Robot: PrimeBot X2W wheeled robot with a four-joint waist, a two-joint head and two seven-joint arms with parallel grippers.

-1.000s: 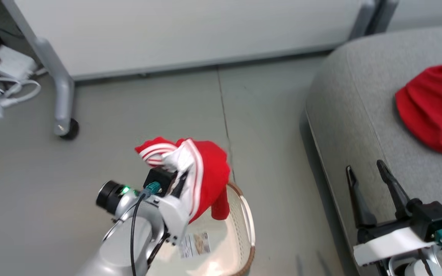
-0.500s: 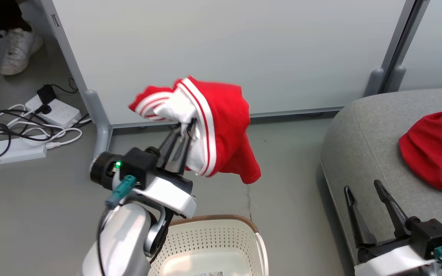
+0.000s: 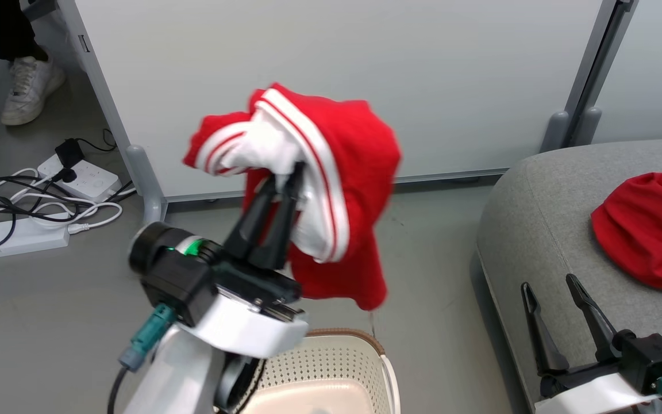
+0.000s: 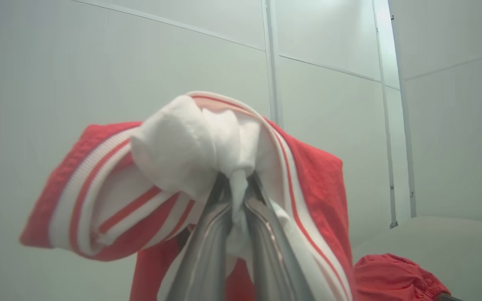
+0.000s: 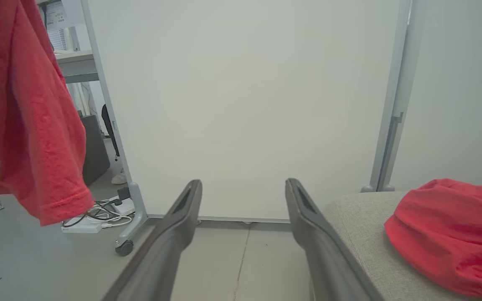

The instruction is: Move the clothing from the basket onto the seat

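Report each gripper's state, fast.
Left gripper: closed on the striped red-and-white garment, fingers pinching its white fabric.
Right gripper: open, holding nothing.

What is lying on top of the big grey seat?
A plain red garment lies bunched on the seat. The bit of seat beneath it is covered, so anything under there cannot be seen.
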